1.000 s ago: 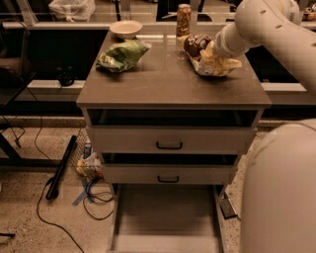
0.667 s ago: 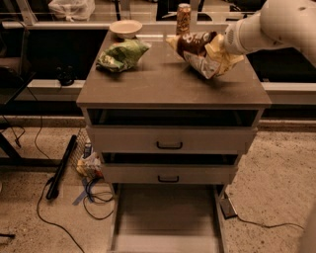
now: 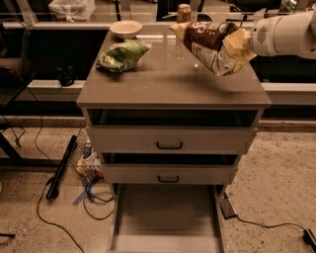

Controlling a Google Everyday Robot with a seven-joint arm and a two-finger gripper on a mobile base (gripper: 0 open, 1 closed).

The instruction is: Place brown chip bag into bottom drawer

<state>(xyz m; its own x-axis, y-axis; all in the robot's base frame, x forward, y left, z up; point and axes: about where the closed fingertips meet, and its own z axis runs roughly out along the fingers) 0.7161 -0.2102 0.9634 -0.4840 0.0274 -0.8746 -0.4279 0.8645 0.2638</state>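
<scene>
My gripper (image 3: 243, 43) hangs above the right rear part of the cabinet top (image 3: 163, 86). Its jaws are clamped on the pale yellow end of the brown chip bag (image 3: 210, 43), which is off the surface and tilted, its other end reaching left toward the can (image 3: 183, 12). The bottom drawer (image 3: 168, 217) stands pulled out at floor level, well below the bag, under two grey drawer fronts (image 3: 169, 141); a green chip bag (image 3: 121, 55) and a bowl (image 3: 126, 28) sit at the top's left rear.
</scene>
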